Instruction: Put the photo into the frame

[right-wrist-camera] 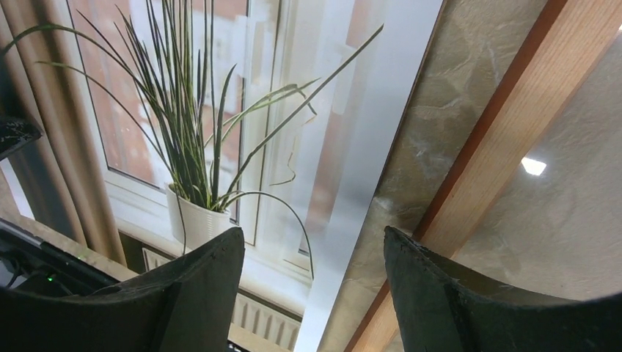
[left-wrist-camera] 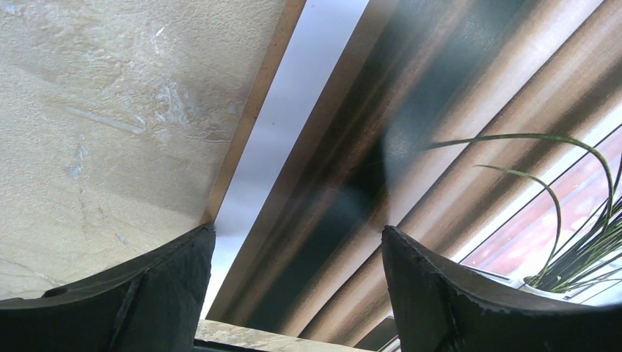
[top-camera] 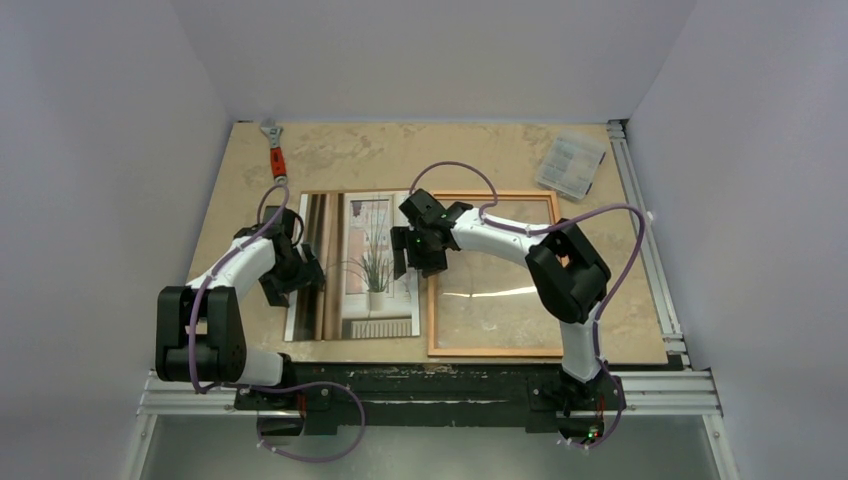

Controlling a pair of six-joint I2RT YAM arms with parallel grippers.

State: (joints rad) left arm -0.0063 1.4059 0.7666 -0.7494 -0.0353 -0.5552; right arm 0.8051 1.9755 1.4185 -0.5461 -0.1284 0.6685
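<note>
Photo (top-camera: 352,265): face up beside frame (top-camera: 495,351), by worktop's (top-camera: 400,155) near edge.
Left fingers (top-camera: 303,270): wide apart, empty, over photo's left edge.
Right fingers (top-camera: 420,258): wide apart, empty, photo's right edge.

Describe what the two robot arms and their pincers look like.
The left arm and right arm share white tubular links, bulky black joints and a looping purple cable each. Green lights glow near the right wrist. The left pincer and right pincer have dark matte curved fingers.

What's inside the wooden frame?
Only a shiny clear pane, with the table showing through. The photo lies beside the frame, not in it. The right arm hides the top part of the inside.
</note>
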